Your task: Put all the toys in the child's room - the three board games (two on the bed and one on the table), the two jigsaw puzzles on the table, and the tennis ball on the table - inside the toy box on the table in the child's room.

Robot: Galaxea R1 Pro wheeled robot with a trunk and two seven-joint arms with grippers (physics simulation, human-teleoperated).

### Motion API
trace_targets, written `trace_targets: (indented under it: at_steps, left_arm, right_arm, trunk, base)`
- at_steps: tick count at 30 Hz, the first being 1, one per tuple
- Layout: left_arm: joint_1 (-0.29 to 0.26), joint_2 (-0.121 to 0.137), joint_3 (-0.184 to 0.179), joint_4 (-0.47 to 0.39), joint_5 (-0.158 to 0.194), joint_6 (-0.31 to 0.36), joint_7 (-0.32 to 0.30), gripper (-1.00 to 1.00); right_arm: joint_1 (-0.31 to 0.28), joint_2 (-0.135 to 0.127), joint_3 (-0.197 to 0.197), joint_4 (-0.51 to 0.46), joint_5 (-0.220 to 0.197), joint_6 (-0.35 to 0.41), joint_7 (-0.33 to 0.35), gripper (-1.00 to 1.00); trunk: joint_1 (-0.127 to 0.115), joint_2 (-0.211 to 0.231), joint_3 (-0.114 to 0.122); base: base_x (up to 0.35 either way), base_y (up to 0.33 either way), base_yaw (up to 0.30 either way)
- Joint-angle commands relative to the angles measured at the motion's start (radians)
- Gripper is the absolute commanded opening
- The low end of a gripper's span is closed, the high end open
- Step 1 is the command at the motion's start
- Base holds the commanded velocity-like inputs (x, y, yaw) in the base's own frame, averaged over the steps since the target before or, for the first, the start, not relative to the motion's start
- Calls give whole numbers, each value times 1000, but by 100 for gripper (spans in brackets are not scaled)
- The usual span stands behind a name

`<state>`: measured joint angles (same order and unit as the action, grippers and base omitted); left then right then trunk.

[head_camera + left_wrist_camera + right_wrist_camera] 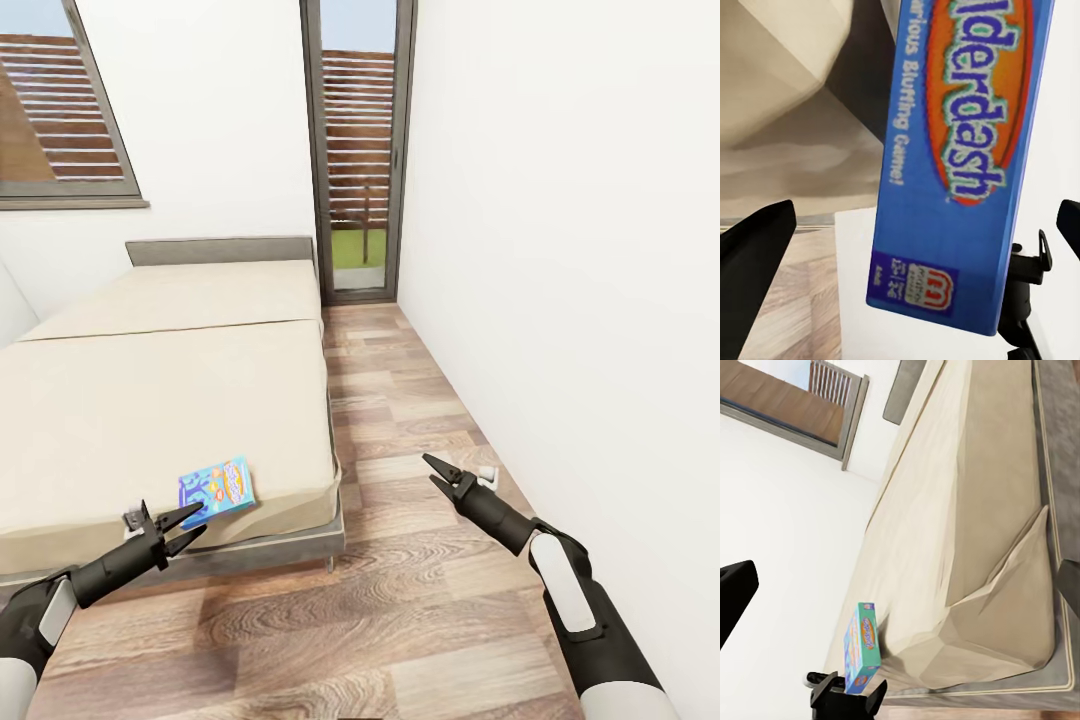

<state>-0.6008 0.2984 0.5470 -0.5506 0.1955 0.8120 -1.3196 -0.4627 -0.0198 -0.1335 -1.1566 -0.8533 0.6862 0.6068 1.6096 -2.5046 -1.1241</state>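
A small blue board game [216, 489] with orange print lies on the cream bed [150, 400], close to its front edge. In the left wrist view the box [960, 150] reads "Balderdash" and looms large between the two dark fingers. My left gripper [200, 520] is open, its tips right at the box's near edge; I cannot tell whether they touch it. The right wrist view has the box [862, 649] standing just beyond the left gripper [844, 694]. My right gripper [428, 468] hangs open over the floor beside the bed, holding nothing.
A strip of wood-plank floor [420, 420] runs between the bed and the white wall [580, 300] on the right. A glass door [360, 150] closes the far end. A window [60, 100] sits up to the left of the grey headboard [220, 250].
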Motion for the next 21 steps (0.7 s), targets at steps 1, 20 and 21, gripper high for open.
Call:
trace_targets:
  at_steps: [1, 20, 21]
  left_arm:
    - [-13, -1, 5, 0, 13, -8, 2, 100]
    - [-13, -1, 5, 0, 13, -8, 2, 100]
    - [-13, -1, 5, 0, 13, -8, 2, 100]
  right_arm:
    - [-1, 0, -1, 0, -4, 7, 1, 100]
    - [-1, 0, -2, 0, -4, 7, 1, 100]
    - [-1, 0, -2, 0, -4, 7, 1, 100]
  trunk:
    - [0, 0, -1]
    - [0, 0, -1]
    - [0, 0, -1]
  base:
    - [0, 0, 0]
    - [0, 14, 0]
    - [0, 1, 0]
